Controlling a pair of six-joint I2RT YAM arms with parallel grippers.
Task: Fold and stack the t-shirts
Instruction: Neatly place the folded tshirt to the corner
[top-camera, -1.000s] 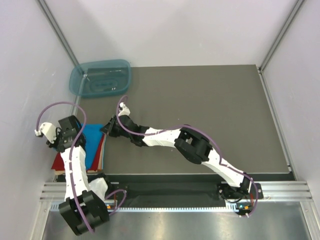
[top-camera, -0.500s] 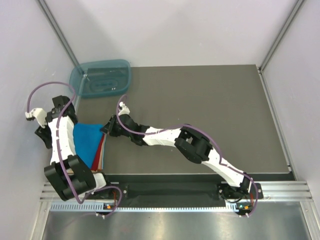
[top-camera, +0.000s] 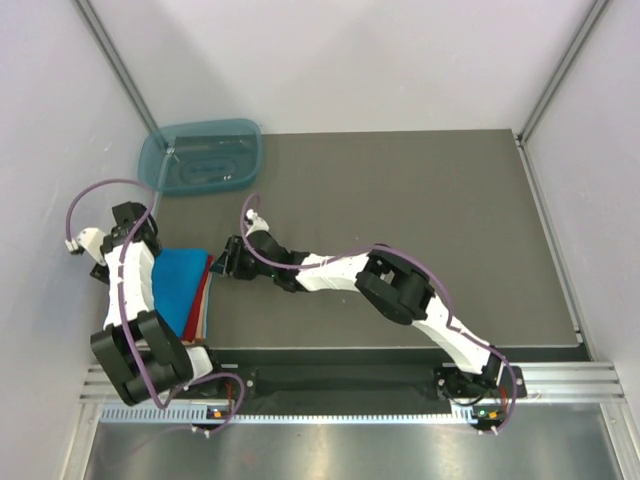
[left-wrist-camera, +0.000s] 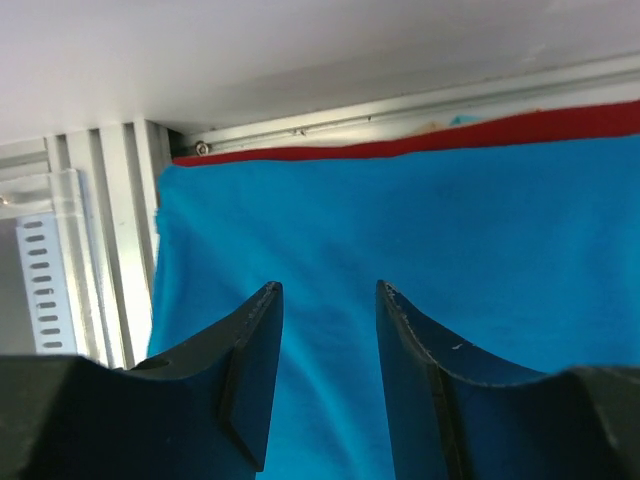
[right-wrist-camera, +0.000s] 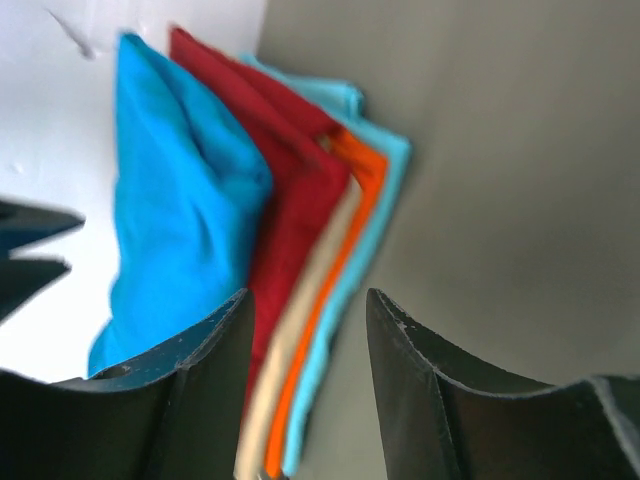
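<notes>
So both arms just let go. The left arm (top-camera: 130, 290), which a second ago lay right across the pile, is still over the pile's left part. The right arm (top-camera: 400, 290) has backed off a touch from the pile's right edge. The bright turquoise-blue soft cloth t-shirt (top-camera: 178, 280) now lies flat on top of the stack in the near-left corner of the table. The plain red folded t-shirt (right-wrist-camera: 290, 190) is directly under it, with only its edge peeking out. The left gripper (left-wrist-camera: 328, 290) was pinched a second ago. Now its jaws stand apart with nothing between them, hovering over the blue cloth. Same for the right gripper (right-wrist-camera: 305, 300): released, empty, pointing at the side of the stack. To me that reads as the blue one being placed, so this shirt looks done.

Around it there's the dark grey matte table (top-camera: 420, 230) and the translucent blue-green plastic tub (top-camera: 200, 155) at the far left, well apart from the pile. Under the red one are a beige layer (right-wrist-camera: 300, 310), an orange layer (right-wrist-camera: 360, 165) and a pale cyan layer (right-wrist-camera: 385, 200).

The stack sits tight against the ribbed aluminium rail (left-wrist-camera: 100, 250) and the white wall (left-wrist-camera: 300, 50). The left arm still has room to pull out without dragging the top shirt.
</notes>
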